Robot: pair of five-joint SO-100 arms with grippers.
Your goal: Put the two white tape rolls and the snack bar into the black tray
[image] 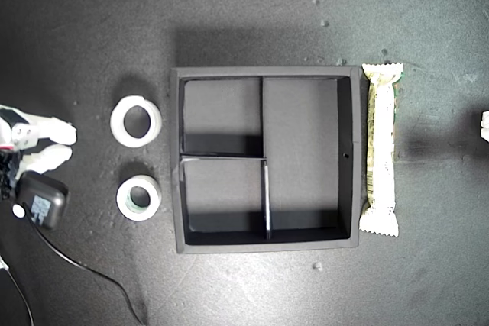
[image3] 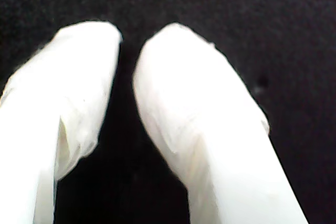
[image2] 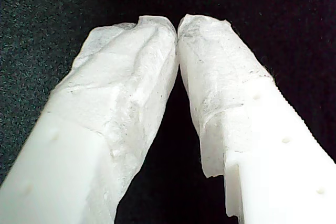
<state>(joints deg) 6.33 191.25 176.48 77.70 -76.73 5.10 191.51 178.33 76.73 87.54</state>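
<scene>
Tray empty; both rolls and the bar lie outside it on the dark tabletop.

Exterior view: the black tray sits centre, all three compartments bare. The snack bar lies flat just beside the tray's wall on the exterior view's right, its long axis parallel to that wall, crimped ends pointing to the view's top and bottom. The thinner tape roll and the grey-cored tape roll lie flat on the view's left, open centres up. A white gripper shows at that left edge; which arm it belongs to I cannot tell.

First wrist view: my first gripper has its tips meeting, grasping nothing.

Second wrist view: my second gripper has its tips slightly parted, nothing held.
</scene>
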